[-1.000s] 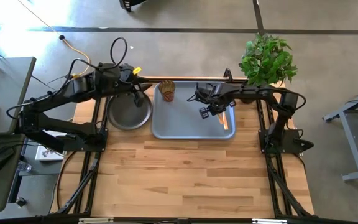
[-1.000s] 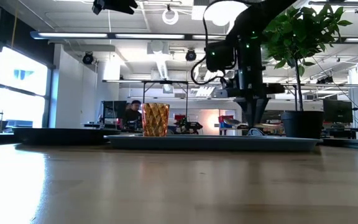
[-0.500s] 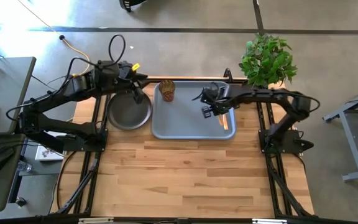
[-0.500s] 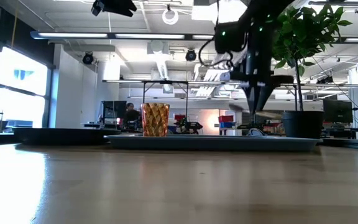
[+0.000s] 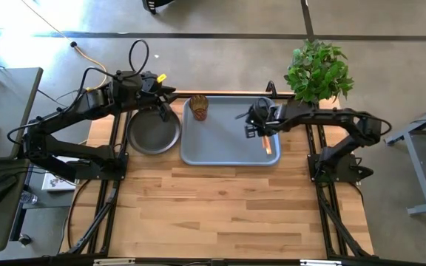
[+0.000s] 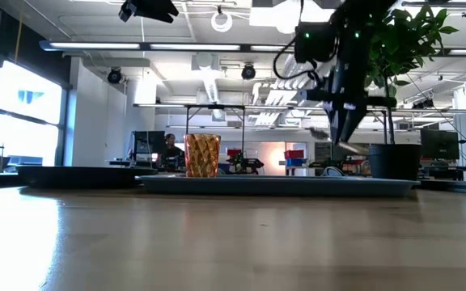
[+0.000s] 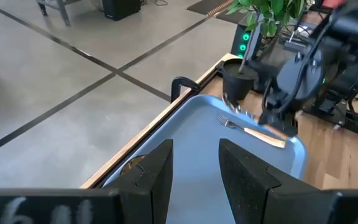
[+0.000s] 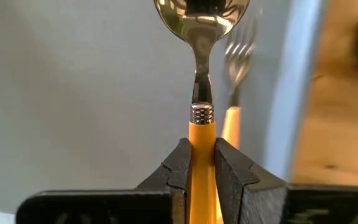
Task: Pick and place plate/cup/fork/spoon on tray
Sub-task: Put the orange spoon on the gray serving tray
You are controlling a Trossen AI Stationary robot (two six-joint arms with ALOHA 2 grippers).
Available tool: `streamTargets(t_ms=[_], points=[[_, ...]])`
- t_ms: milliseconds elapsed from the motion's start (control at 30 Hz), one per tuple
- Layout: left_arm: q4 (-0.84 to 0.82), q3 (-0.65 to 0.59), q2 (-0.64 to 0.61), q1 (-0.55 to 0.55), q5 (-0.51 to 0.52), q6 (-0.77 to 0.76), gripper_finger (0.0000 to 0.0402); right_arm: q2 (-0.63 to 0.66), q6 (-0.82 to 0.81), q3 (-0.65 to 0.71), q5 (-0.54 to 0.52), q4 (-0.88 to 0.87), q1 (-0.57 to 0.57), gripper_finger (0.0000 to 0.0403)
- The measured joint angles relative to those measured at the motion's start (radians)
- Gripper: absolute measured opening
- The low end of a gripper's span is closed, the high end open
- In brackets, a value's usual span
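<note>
Right gripper (image 8: 199, 163) clamped on spoon (image 8: 199, 37) by its smooth orange handle, above blue-grey tray (image 5: 220, 140).
Beside it: pronged fork (image 8: 236, 68); patterned amber cup (image 5: 199, 108) at tray's far-left corner.

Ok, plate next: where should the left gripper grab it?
By its raised rim, from above, one finger inside and one outside. The plate lies flat on the table, so only the rim offers an edge; the left gripper is high above that rim.

On my desk (image 5: 228, 207) stands a potted plant (image 5: 317, 70); a person (image 6: 169, 148) sits far back in the room.
</note>
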State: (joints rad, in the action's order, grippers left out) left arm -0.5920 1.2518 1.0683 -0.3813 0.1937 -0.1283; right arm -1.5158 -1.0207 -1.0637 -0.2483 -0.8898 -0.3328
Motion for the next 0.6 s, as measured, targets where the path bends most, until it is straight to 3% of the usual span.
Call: streamTargets(t_ms=[200,600], points=[[0.014,0.000,0.000,0.000,0.000,0.000,0.0120,-0.001,-0.083,0.094,0.067,0.149,-0.022,0.0029],[0.021,0.000,0.000,0.000,0.000,0.001,0.0120,-0.020,-0.077,0.096,0.133,0.149,-0.095,0.0030]])
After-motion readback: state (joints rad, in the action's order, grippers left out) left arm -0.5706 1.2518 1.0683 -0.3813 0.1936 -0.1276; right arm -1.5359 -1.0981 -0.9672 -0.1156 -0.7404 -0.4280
